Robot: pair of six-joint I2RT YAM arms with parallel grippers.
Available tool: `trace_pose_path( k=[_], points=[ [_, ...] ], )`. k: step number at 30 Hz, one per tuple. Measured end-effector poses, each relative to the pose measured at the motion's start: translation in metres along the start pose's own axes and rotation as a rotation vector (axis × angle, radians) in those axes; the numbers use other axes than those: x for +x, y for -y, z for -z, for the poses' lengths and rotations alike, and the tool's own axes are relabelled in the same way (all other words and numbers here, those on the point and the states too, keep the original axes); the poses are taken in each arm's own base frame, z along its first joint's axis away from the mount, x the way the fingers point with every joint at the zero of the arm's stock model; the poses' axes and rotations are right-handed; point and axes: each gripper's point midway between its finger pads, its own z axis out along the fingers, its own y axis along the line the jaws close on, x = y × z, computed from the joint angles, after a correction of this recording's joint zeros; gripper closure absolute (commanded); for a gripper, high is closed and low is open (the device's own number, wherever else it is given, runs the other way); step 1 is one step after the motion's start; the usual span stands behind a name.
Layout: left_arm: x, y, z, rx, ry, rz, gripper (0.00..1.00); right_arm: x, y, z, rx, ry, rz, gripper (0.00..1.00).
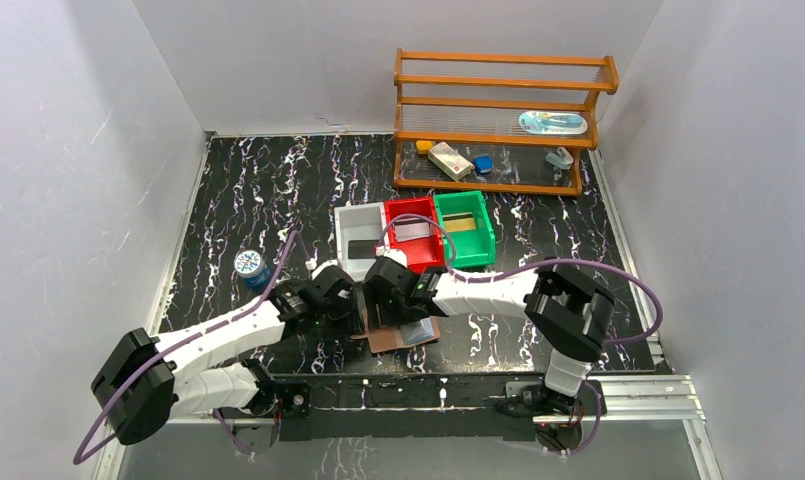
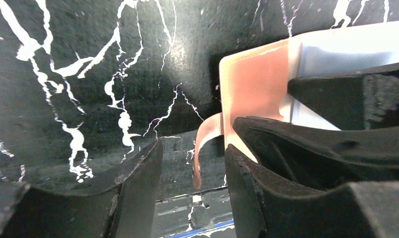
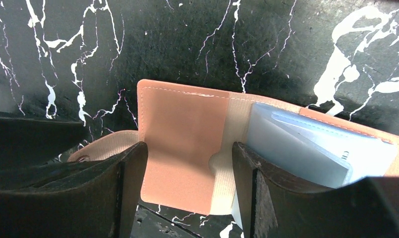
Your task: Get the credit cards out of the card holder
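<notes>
So the tan-brown leather bifold card holder [image 3: 182, 148] is lying spread open on the black, white-veined table [image 1: 258, 190], close to its near edge, right between the two arms. The light blue pockets on one half look empty, and the plastic credit cards are already out, one in each of the grey, red and green bins, as far as I can tell.

The right gripper [image 3: 187, 153] hovers over the bare tan half with its jaws apart, holding nothing. The left gripper [image 2: 192, 158] is open too. The small curled tan strap tab [image 2: 207, 131] pokes up in its gap but isn't pinched.

My worry is that nothing pins the wallet down, so tugging a pocket would probably drag the whole thing, maybe off that near edge. The pockets overlap, so one pinch could grab two sleeves at once. The claws are also crowded enough to bump each other, and that strap looks easy to snag.
</notes>
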Motion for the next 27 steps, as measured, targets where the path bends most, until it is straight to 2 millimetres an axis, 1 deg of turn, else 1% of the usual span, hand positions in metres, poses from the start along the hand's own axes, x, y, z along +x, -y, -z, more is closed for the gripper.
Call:
trace_pose_path(
  k=[2,5,7,10,12,15,21,24,27],
  points=[
    [0.006,-0.001,-0.007,0.016,-0.016,0.022,0.63,0.000,0.000,0.000,-0.008,0.001,-0.011,0.29],
    [0.017,-0.009,-0.017,-0.002,-0.046,0.042,0.77,-0.001,0.000,0.001,-0.022,0.002,-0.021,0.29],
    [0.017,-0.007,-0.019,0.006,-0.043,0.050,0.85,-0.001,0.000,0.001,-0.032,0.002,-0.032,0.28],
    [0.014,-0.005,-0.020,0.012,-0.030,0.052,0.92,-0.003,0.001,0.003,-0.060,-0.001,-0.068,0.27],
    [0.012,-0.006,-0.020,0.010,-0.018,0.042,0.96,-0.004,0.002,0.005,-0.072,-0.012,-0.087,0.24],
    [0.005,-0.003,-0.017,0.022,0.008,0.017,0.98,-0.009,0.003,0.011,-0.083,-0.011,-0.106,0.20],
    [-0.011,0.011,-0.006,0.064,0.063,-0.040,1.00,-0.036,0.009,0.047,-0.081,0.084,-0.144,0.18],
    [-0.012,0.011,-0.005,0.066,0.064,-0.060,1.00,-0.048,0.020,0.066,-0.063,0.147,-0.175,0.18],
    [-0.011,0.011,-0.005,0.068,0.061,-0.072,1.00,-0.050,0.038,0.077,-0.038,0.180,-0.230,0.17]
  ],
)
